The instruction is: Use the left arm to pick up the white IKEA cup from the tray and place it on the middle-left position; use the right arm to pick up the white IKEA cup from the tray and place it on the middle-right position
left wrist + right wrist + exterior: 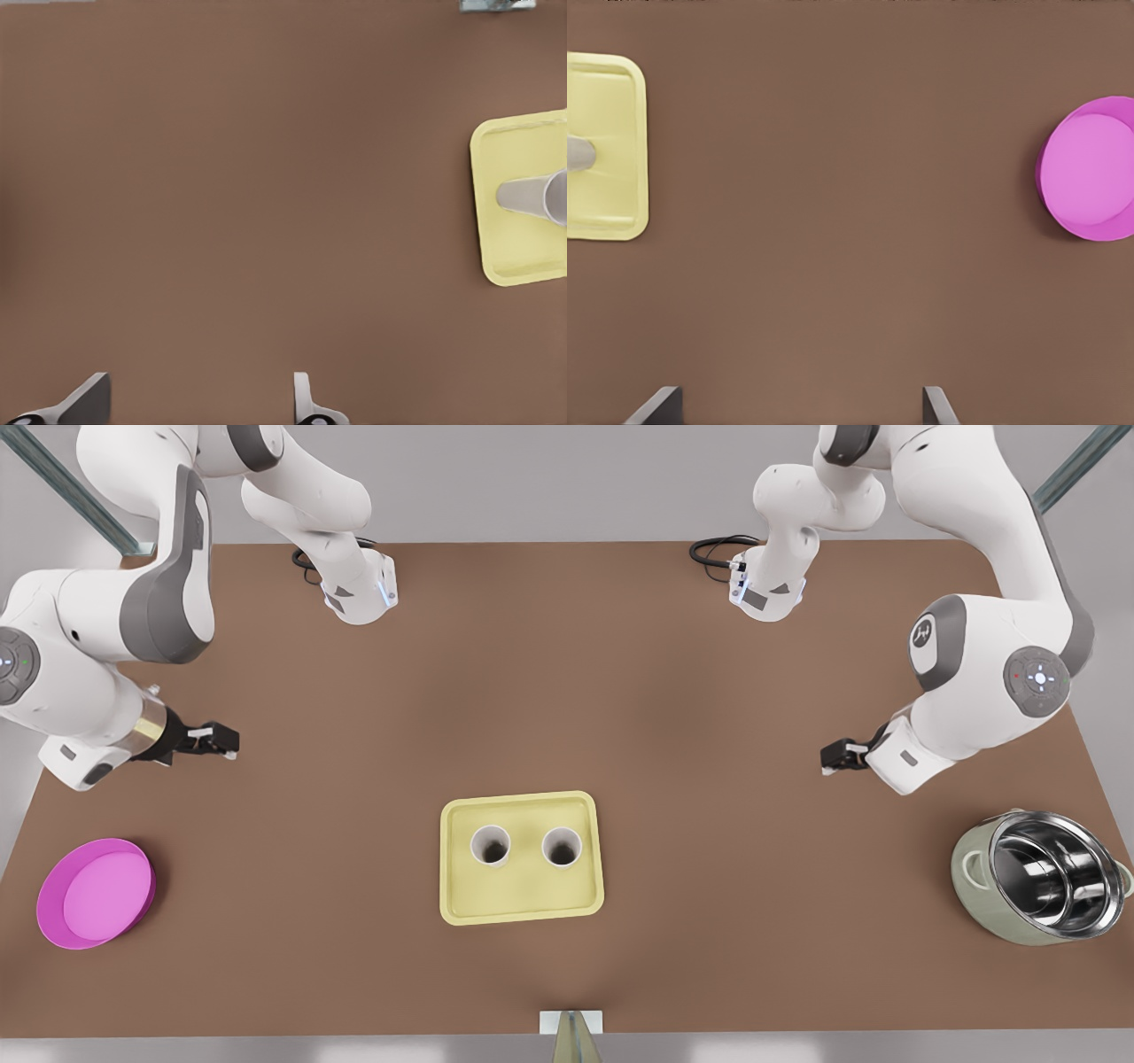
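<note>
**Claws idle, both cups on the tray**

Left claw (215, 740) and right claw (837, 756) hover spread wide and empty, at three and nine o'clock from the tray (523, 902). Two white cups (490, 845) (561, 846) stand upright side by side on it, mouths up. Probably light, rigid and slick-walled; a pinch across the rim or upper wall looks safest. Outward on the worktop (567, 691): magenta plate (96, 893) at eight o'clock, steel pot (1041, 875) at four.

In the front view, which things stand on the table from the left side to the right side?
Magenta plate → yellow tray, with the left white cup then the right white cup standing in it → steel-lined pot.
</note>
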### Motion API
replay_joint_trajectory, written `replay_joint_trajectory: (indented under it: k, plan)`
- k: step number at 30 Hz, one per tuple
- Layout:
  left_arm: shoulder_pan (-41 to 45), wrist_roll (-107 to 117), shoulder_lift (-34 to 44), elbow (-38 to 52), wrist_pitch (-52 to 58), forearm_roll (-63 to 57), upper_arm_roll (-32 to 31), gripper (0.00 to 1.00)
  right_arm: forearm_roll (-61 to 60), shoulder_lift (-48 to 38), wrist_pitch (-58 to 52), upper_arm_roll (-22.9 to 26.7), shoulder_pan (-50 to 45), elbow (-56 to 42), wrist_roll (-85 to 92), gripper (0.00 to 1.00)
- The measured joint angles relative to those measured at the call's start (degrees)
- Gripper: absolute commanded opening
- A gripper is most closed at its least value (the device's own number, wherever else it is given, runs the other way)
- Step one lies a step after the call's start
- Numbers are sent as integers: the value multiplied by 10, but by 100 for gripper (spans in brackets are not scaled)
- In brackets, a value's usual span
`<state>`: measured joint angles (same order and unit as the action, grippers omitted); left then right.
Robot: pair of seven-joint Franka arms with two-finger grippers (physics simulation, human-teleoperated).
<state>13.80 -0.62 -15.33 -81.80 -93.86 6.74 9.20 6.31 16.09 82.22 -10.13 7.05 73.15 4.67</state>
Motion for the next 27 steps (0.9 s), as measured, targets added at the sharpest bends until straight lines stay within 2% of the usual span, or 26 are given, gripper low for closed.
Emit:
replay_joint_trajectory:
  k: [3, 7, 12, 16, 27]
  plan:
    - [2, -2, -3, -3, -16, -1, 0, 100, 0, 12, 7, -5, -8, 0, 3, 100]
    - [3, -5, -11, -10, -28, -2, 0, 100, -2, 67, 32, -8, -112, 0, -17, 100]
    - [14, -7, -27, -12, -40, -13, -1, 100, -3, 154, 110, -11, -199, 0, -77, 100]
    - [52, -5, -60, -8, -61, -22, -1, 100, -4, 212, 196, -33, -211, 0, -131, 100]
    - [58, 5, -71, -9, -85, -25, -1, 100, -4, 292, 381, -37, -229, -4, -231, 100]
